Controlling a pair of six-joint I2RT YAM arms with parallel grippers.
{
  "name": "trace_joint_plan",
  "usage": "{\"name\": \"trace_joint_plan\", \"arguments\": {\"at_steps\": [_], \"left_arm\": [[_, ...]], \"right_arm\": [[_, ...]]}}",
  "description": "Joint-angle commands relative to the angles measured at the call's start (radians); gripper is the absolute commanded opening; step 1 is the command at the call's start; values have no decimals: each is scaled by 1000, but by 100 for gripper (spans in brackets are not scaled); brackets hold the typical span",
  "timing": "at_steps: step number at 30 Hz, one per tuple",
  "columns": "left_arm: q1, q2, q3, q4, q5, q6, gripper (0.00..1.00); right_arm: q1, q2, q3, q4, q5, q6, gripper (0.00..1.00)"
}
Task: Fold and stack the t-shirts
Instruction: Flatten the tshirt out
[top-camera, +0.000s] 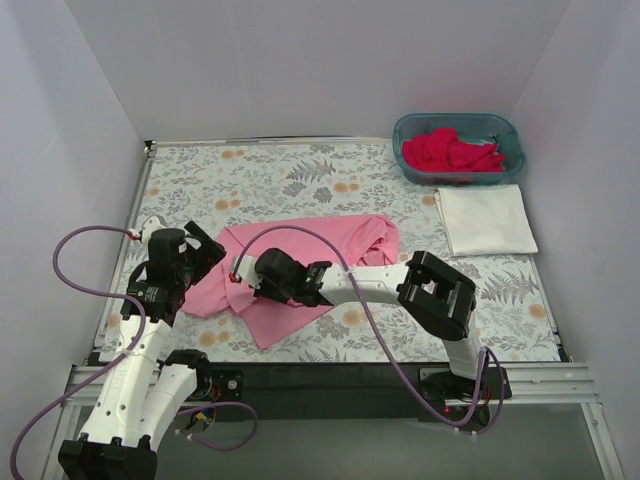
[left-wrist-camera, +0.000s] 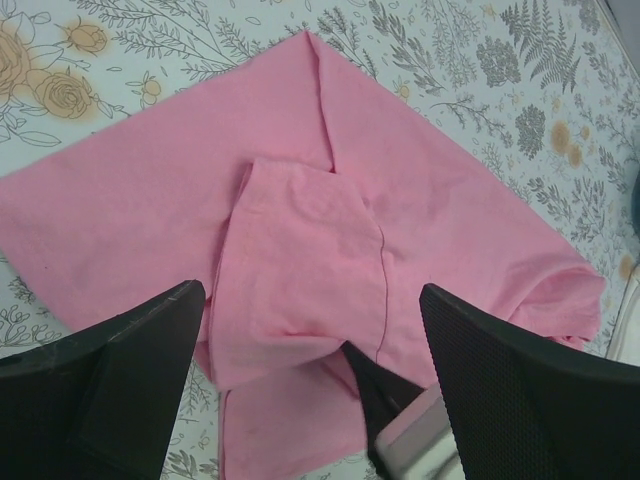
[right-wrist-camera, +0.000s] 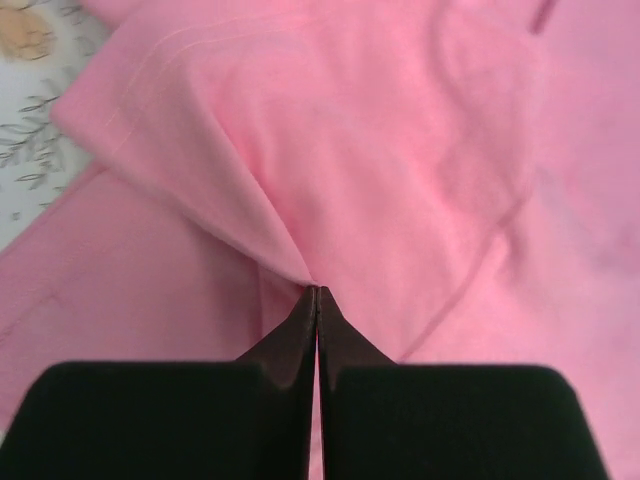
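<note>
A light pink t-shirt (top-camera: 300, 250) lies partly folded on the floral cloth at centre left. My right gripper (top-camera: 240, 272) reaches across it and is shut on a pinched fold of the sleeve (right-wrist-camera: 300, 262); it also shows in the left wrist view (left-wrist-camera: 385, 395). My left gripper (top-camera: 205, 250) is open and empty, hovering over the shirt's left part (left-wrist-camera: 300, 280). A folded white t-shirt (top-camera: 486, 220) lies at the right. Deep pink-red t-shirts (top-camera: 452, 152) are heaped in the teal basket (top-camera: 510, 135).
The grey-and-orange floral cloth (top-camera: 300, 180) covers the table. White walls close in on the left, back and right. The basket stands in the far right corner, just behind the white shirt.
</note>
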Motion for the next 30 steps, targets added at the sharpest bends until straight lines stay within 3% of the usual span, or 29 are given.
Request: {"name": "trace_joint_plan", "arguments": {"at_steps": [1, 5, 10, 17, 18, 19, 22, 24, 30], "left_arm": [[-3, -7, 2, 41, 39, 33, 82], [-3, 16, -10, 58, 82, 37, 82], [-3, 47, -39, 75, 105, 28, 82], [-3, 103, -81, 136, 97, -1, 82], [-3, 113, -94, 145, 91, -5, 82], [-3, 132, -99, 158, 82, -8, 82], [-3, 171, -107, 175, 33, -12, 82], [-3, 217, -102, 188, 6, -9, 83], [6, 336, -90, 213, -76, -2, 83]], "right_arm": [[-128, -121, 31, 40, 112, 6, 1], [-306, -143, 90, 38, 219, 16, 1], [-540, -110, 282, -49, 357, 126, 1], [-600, -121, 302, -55, 383, 86, 4], [-602, -124, 288, -57, 389, 85, 11], [-600, -136, 264, -58, 386, 86, 34], [-600, -187, 210, -78, 355, 117, 58], [-600, -245, 149, -103, 312, 152, 63], [-599, -414, -85, -170, 52, 252, 61]]}}
